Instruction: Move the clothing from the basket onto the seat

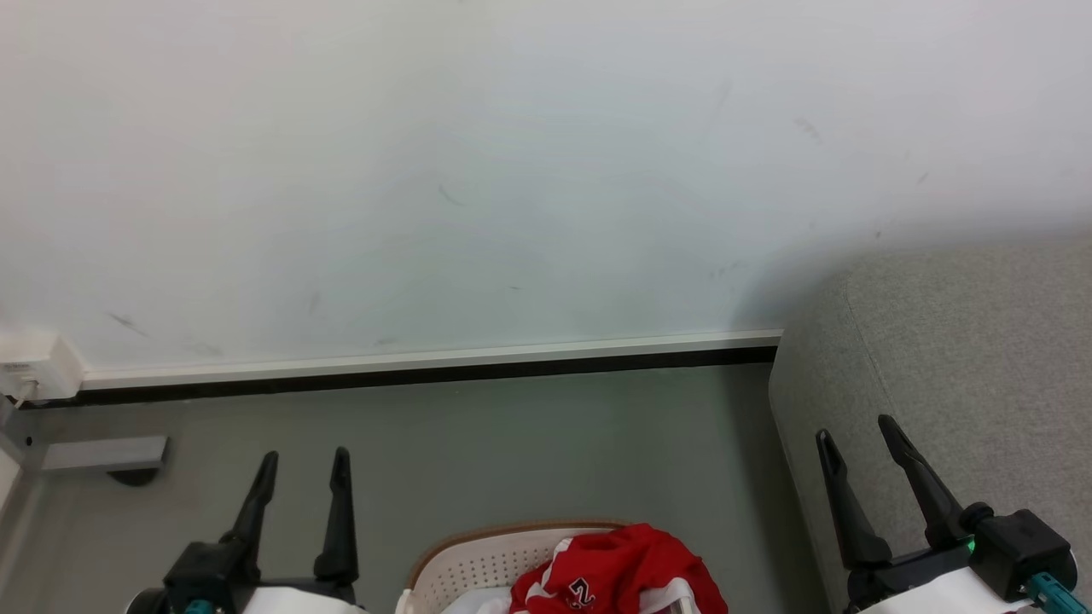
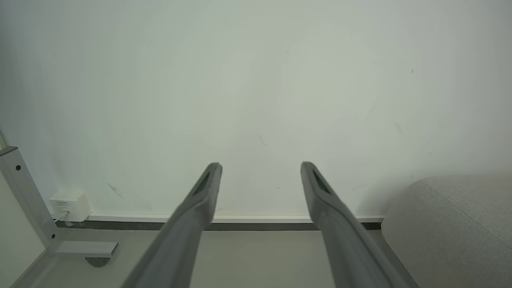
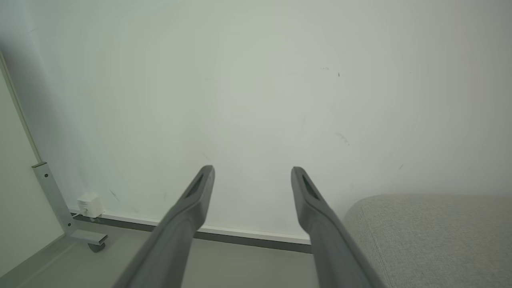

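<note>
Red clothing (image 1: 618,567) with white trim and a small letter logo is heaped in the cream basket (image 1: 465,567), whose brown rim peeks in at the bottom edge of the head view. The light-grey sofa seat (image 1: 955,367) rises at the right, with its rounded arm also in the left wrist view (image 2: 456,228) and the right wrist view (image 3: 432,236). My left gripper (image 1: 303,465) stands open to the left of the basket, nothing between its fingers (image 2: 200,200). My right gripper (image 1: 857,435) is open in front of the sofa arm, empty as well, fingers (image 3: 308,200) spread.
A white wall (image 1: 512,170) with a pale skirting board (image 1: 426,362) stands straight ahead above grey floor (image 1: 529,452). At the far left sit a white wall box (image 1: 34,362) and a grey metal frame foot (image 1: 102,456) on a castor.
</note>
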Robot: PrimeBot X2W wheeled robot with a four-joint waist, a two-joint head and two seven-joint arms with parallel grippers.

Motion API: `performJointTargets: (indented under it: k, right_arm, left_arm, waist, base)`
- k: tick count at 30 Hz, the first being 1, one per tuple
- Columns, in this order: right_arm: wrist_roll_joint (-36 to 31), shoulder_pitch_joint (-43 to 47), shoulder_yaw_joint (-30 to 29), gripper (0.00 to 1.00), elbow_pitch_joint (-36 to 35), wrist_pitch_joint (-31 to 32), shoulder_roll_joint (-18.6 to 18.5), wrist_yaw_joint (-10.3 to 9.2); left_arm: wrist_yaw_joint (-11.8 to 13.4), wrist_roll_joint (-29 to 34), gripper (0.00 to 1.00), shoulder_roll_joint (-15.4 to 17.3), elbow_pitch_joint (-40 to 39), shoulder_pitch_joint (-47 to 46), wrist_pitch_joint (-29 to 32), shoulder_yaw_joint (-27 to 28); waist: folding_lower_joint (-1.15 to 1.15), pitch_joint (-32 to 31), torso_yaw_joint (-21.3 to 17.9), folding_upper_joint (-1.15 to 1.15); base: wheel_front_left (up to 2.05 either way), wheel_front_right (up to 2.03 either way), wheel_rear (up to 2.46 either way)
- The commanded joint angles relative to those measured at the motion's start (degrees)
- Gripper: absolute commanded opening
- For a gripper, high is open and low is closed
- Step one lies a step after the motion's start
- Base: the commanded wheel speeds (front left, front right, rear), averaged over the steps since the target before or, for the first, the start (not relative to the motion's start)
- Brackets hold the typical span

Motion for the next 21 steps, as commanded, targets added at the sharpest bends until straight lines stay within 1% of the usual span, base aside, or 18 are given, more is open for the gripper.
performJointTargets:
  k: [1, 9, 21]
  right_arm:
    - [0.3, -0.5, 0.1, 1.00, -0.1, 0.0, -0.5, -0.12]
    - [0.6, -0.9, -0.2, 1.00, -0.2, 0.0, -1.1, -0.12]
    - [0.7, -1.2, -2.7, 1.00, -1.1, 0.0, -2.2, -0.12]
  left_arm:
    - [-0.1, 0.7, 1.00, 0.4, 0.0, 0.1, -0.1, 0.1]
    - [-0.3, 0.7, 1.00, 0.4, 0.0, -0.3, -0.1, -0.2]
    - [-1.9, 0.0, 1.00, 0.4, 0.8, -1.6, -0.1, -1.3]
  waist:
    - [0.00, 0.0, 0.0, 0.00]
    - [0.00, 0.3, -0.5, 0.00]
    - [0.00, 2.9, -2.7, 0.00]
  base:
    - [0.00, 0.00, 0.00]
    - [0.00, 0.00, 0.00]
    - [0.00, 0.00, 0.00]
